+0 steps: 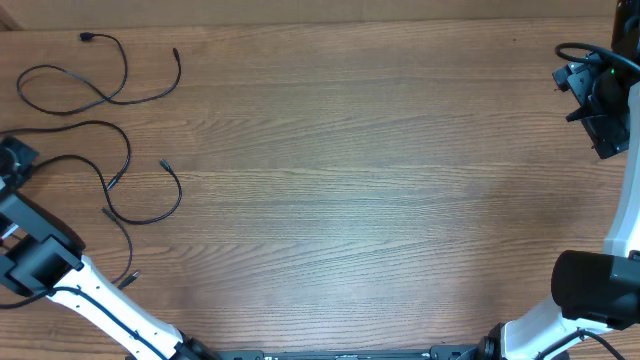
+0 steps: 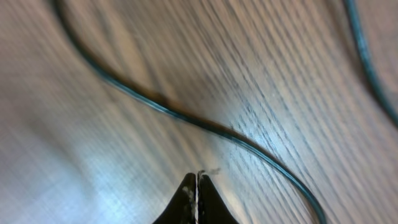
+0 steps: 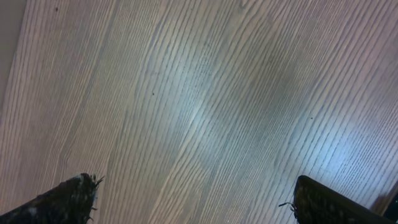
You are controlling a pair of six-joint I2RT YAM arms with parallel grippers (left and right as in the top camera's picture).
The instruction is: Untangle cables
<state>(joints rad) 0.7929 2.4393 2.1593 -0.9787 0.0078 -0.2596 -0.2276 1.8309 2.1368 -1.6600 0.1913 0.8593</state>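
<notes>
— On the table, what does the left gripper do?
— Its two fingers are pressed tight together. They hold nothing.
— Where are the cables?
— Thin and black, they lie in loose loops just right of the left gripper. One runs across the wood just ahead of its tips.
— And far to the right of the left gripper?
— The right gripper stands wide open over the wood.

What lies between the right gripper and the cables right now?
Only bare wooden table: in the overhead view, the stretch from the right gripper across to the cables at far left holds nothing.
</notes>
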